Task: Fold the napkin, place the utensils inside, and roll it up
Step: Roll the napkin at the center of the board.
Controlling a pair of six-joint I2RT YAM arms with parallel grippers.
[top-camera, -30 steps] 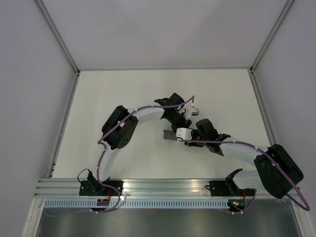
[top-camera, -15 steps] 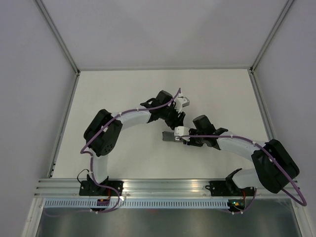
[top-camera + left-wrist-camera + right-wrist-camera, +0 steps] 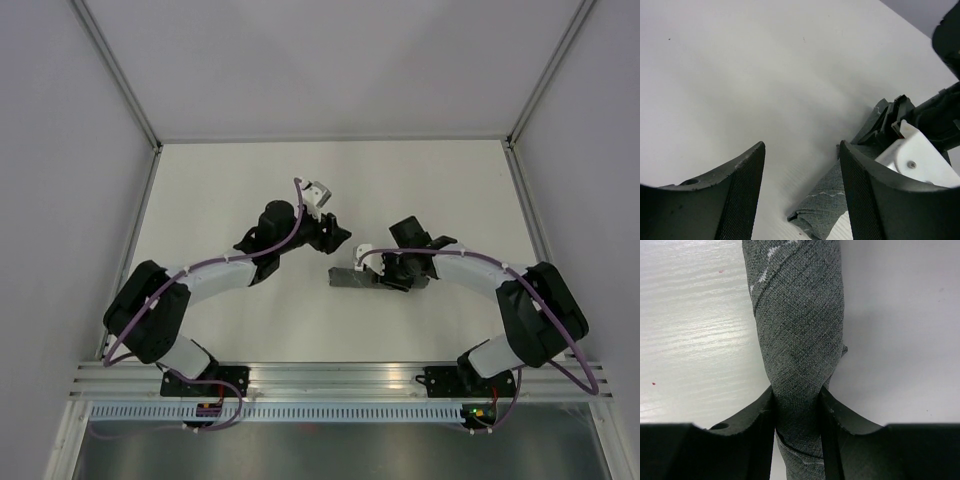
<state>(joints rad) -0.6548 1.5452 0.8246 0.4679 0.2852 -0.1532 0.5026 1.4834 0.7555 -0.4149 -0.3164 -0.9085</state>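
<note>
Grey rolled napkin [image 3: 799,330] clamped in right pincer [image 3: 796,396]; left pincer [image 3: 801,165] apart, empty; left arm [image 3: 215,275] raised.

Table [image 3: 230,180]: white, matte, spread beneath left gripper [image 3: 338,238] and right gripper [image 3: 383,280].
Back wall [image 3: 330,60]: pale grey panel beyond both grippers.
Side walls [image 3: 60,220]: same grey, flanking the grippers, edged by aluminium posts [image 3: 118,75].
Rail [image 3: 330,378]: ribbed aluminium, by the arm bases.
Light: soft, even.
</note>
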